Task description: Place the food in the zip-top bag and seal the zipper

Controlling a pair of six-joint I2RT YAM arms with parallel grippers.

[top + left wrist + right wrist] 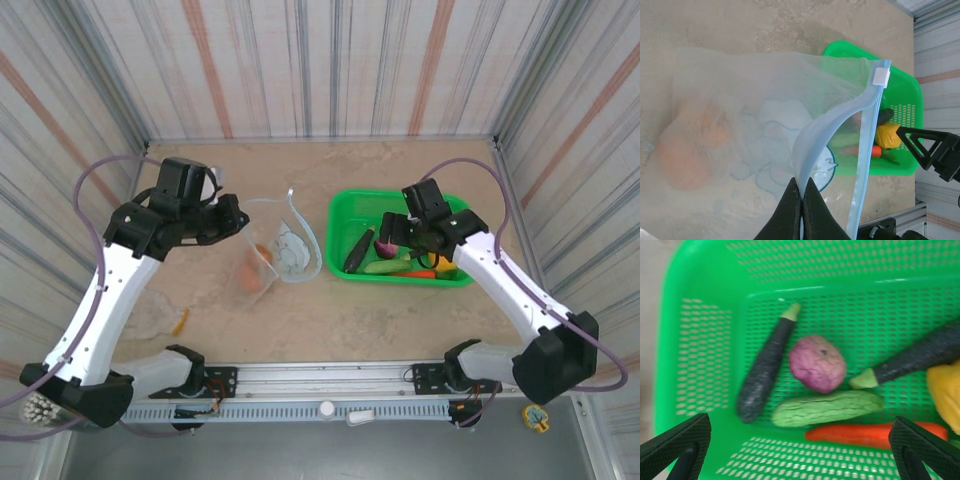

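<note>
step: we're loading food | left claw clenched on bag zipper | right claw released over ball in basket | next: we drop, grip ball, carry to bag mouth

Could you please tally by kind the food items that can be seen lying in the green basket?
Eggplant: 2
Purple ball: 1
Cucumber: 1
Carrot: 1
Yellow pepper: 1
Total visible in the green basket: 6
</note>
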